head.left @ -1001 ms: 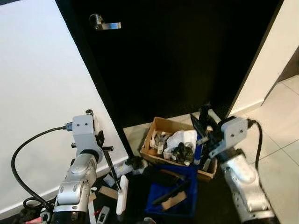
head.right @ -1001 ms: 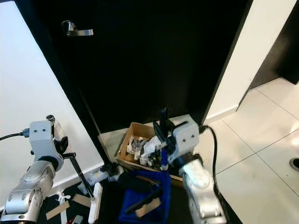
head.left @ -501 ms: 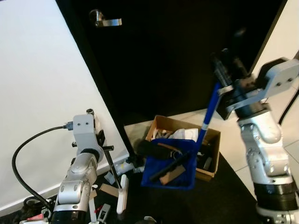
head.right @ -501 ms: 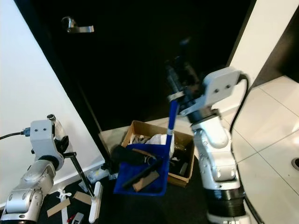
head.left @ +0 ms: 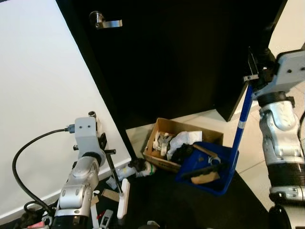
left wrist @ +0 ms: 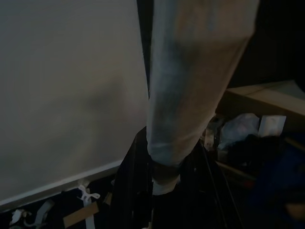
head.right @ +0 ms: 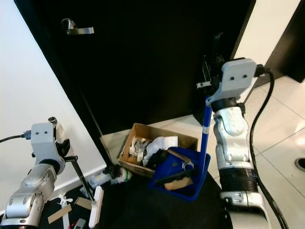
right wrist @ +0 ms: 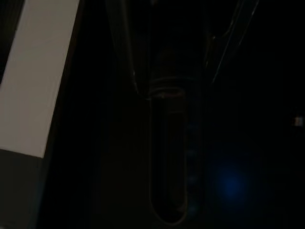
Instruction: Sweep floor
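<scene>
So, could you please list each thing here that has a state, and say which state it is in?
Door: closed.
Cardboard box: open, filled with crumpled trash.
Blue dustpan: raised, tilted over the box's edge, with debris inside.
Broom: upright on the floor.
Right pincer: shut on the dustpan handle.
Left pincer: shut on the broom stick.

A tall black door (head.left: 181, 62) with a silver lever handle (head.left: 106, 21) is standing shut between a white wall (head.left: 43, 109) and a cream wall (head.right: 257, 28). Pale glossy floor tiles (head.right: 281, 138) are reflecting light on the right, beside a dark mat (head.left: 190, 205).
</scene>
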